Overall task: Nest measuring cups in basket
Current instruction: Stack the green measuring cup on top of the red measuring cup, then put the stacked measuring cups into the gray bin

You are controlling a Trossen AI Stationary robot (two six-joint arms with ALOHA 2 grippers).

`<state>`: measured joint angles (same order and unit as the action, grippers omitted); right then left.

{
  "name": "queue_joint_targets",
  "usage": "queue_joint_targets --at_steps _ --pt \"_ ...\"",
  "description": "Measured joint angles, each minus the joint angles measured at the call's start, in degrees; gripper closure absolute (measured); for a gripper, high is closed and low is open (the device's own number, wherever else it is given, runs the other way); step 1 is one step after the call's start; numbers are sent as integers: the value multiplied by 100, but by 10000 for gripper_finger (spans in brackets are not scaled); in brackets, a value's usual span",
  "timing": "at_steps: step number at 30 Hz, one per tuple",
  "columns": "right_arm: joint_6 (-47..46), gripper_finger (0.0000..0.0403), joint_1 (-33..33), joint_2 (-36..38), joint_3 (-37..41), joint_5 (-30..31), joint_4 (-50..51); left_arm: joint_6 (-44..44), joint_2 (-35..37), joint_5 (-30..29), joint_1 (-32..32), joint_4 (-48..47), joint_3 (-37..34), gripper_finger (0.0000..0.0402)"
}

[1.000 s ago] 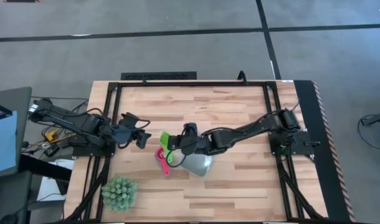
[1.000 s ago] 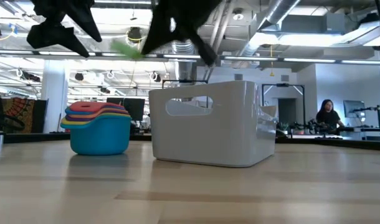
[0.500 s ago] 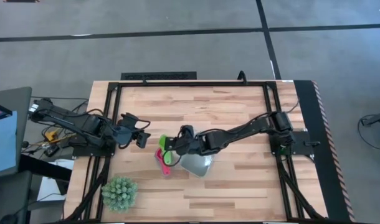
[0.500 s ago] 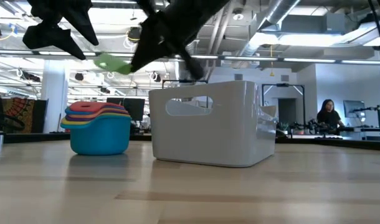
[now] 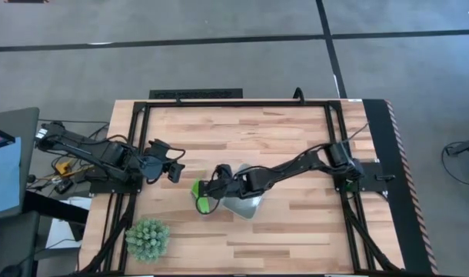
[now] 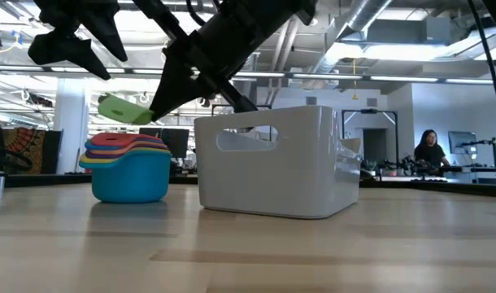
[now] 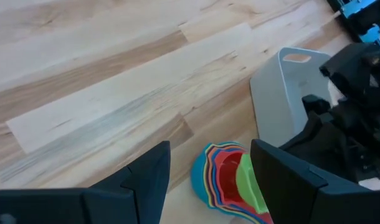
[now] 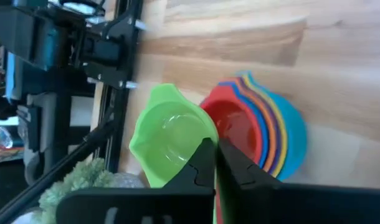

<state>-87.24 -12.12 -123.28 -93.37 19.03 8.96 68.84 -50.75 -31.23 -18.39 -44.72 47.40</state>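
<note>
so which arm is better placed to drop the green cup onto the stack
Right: its claw is shut on the green cup, held just above the stack. The left claw waits open, off to the side.

Even, bright indoor light falls on the pale wooden desk seen from above, with only soft, faint shadows beneath the dark arms. At desk height, ceiling strip lights glow behind, leaving the arms as near-black silhouettes, while the nearest desk surface is soft and out of focus. In both wrist views the close dark fingers are blurred. The small translucent green plastic measuring cup shows a pale sheen inside its bowl.
</note>
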Motion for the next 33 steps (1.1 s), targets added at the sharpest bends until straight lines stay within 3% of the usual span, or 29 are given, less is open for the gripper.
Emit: queue_joint_targets --at_steps 12,26,33 --pt "-338 371 33 8 -11 -231 217 24 0 -12 0 -8 0 191" --pt "-392 263 34 10 -6 -280 134 86 1 -97 2 -1 0 191" --pt "1218 220 251 277 0 -523 311 173 -107 185 -80 177 0 191"
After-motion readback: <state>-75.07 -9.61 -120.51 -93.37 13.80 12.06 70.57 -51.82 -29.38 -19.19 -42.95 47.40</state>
